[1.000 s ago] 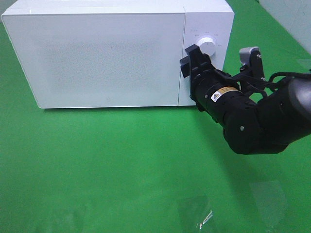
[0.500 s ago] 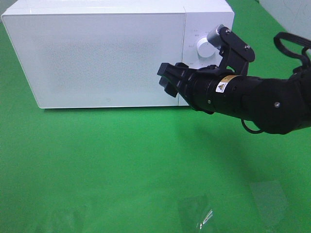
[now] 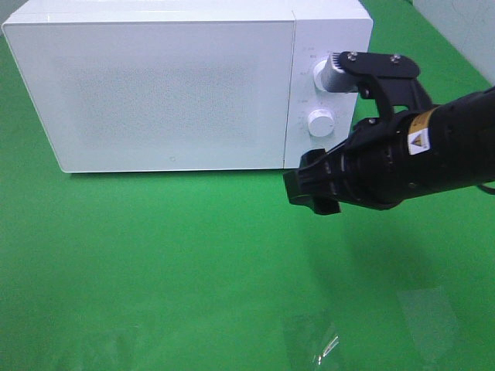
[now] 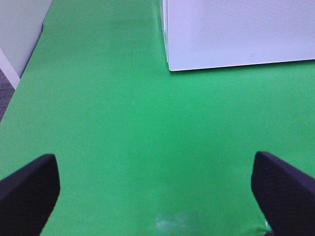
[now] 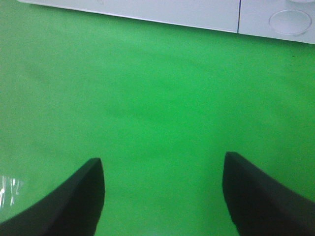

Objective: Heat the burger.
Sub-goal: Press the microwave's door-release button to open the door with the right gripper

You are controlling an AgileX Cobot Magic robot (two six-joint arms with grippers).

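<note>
The burger is out of view. A white microwave (image 3: 170,85) stands at the back with its door shut, and it also shows in the left wrist view (image 4: 236,29) and the right wrist view (image 5: 147,10). My right gripper (image 3: 311,188) hangs open just in front of the microwave's lower right corner, below the control panel. Nothing but green cloth shows between the open jaws of the right gripper (image 5: 162,162). My left gripper (image 4: 153,160) is open and empty over the cloth, off the microwave's left front corner.
Two white knobs sit on the microwave's panel: the lower one (image 3: 319,121) is in full view and the upper one (image 3: 320,74) is partly behind my right wrist. A shiny clear patch (image 3: 325,344) lies on the cloth near the front. The table's left edge (image 4: 19,73) borders a grey floor.
My right arm has swung away from the upper knob, first left across the door, then down to the microwave's lower right corner. The jaws have kept the same width.
</note>
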